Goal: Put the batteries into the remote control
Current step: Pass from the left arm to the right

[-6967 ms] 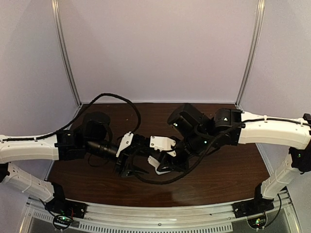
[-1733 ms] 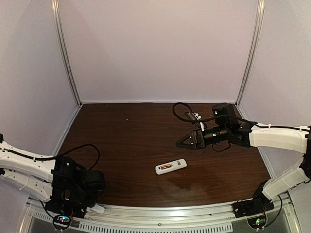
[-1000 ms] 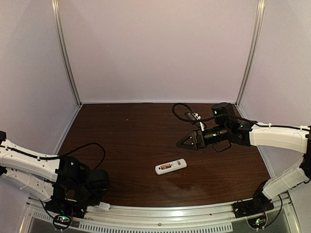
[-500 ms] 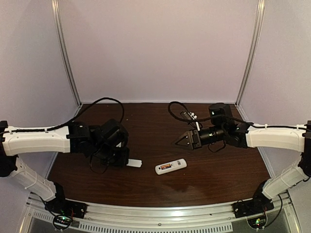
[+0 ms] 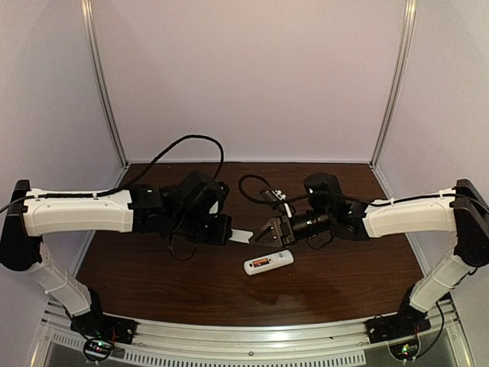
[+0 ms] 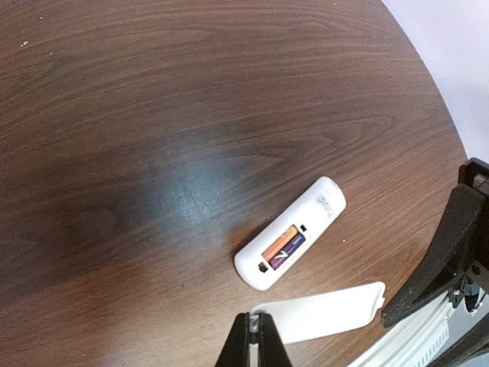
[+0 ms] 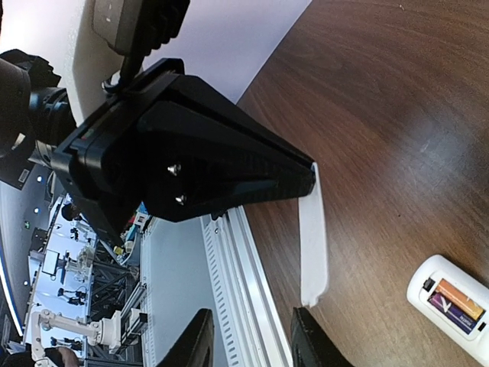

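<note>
The remote control (image 6: 293,232) lies flat on the dark wooden worktop (image 6: 153,115), near the middle, with its back facing up and the battery bay uncovered. The batteries (image 6: 281,246) sit side by side in the bay, showing orange and purple.

The left gripper (image 6: 255,321) is clamped together on one end of a thin white cover (image 6: 325,310). It holds the cover above the worktop, just beside the remote control and not touching it. The cover's free end points towards the right gripper (image 7: 252,317).

The right gripper's fingers (image 7: 197,340) stand apart with nothing between them. In the right wrist view the cover's free end hangs close to one finger; whether they touch I cannot tell. From above, both grippers meet over the worktop just behind the remote control.
</note>
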Controlling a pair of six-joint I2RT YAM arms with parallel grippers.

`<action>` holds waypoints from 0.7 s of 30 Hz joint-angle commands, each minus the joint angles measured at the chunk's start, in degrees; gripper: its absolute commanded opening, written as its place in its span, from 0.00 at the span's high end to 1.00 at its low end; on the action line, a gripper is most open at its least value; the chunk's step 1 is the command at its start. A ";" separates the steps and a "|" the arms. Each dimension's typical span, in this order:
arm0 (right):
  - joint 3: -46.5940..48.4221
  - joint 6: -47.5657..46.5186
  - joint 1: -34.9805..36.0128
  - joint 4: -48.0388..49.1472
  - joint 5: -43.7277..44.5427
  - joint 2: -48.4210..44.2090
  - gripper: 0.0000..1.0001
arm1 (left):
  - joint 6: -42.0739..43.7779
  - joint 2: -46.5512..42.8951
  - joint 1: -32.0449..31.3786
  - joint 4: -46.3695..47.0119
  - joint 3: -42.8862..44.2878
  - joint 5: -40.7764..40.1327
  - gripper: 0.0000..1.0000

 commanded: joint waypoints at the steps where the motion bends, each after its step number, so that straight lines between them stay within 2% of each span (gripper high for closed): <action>1: 3.79 -1.81 0.23 -0.18 2.76 1.27 0.65 | 1.70 0.78 0.05 4.25 1.77 1.16 1.00; 6: 6.39 -4.04 0.23 -3.61 4.93 2.16 0.71 | 1.95 0.44 0.02 5.45 1.63 1.94 1.00; 10: 6.77 -5.41 0.13 -5.85 5.24 1.18 0.72 | 1.90 -0.38 0.07 5.30 0.94 0.75 1.00; 13: 6.69 -6.15 -0.19 -7.88 4.90 -1.18 0.69 | 1.59 -1.16 0.04 4.54 0.37 -0.44 1.00; 17: 4.99 -7.14 -1.79 -11.23 7.10 -4.86 0.62 | 1.49 -2.13 0.19 4.37 -0.36 -1.11 1.00; 21: 4.59 -8.11 -2.59 -13.82 8.49 -4.72 0.61 | 1.77 -2.04 0.25 4.72 0.00 -0.93 1.00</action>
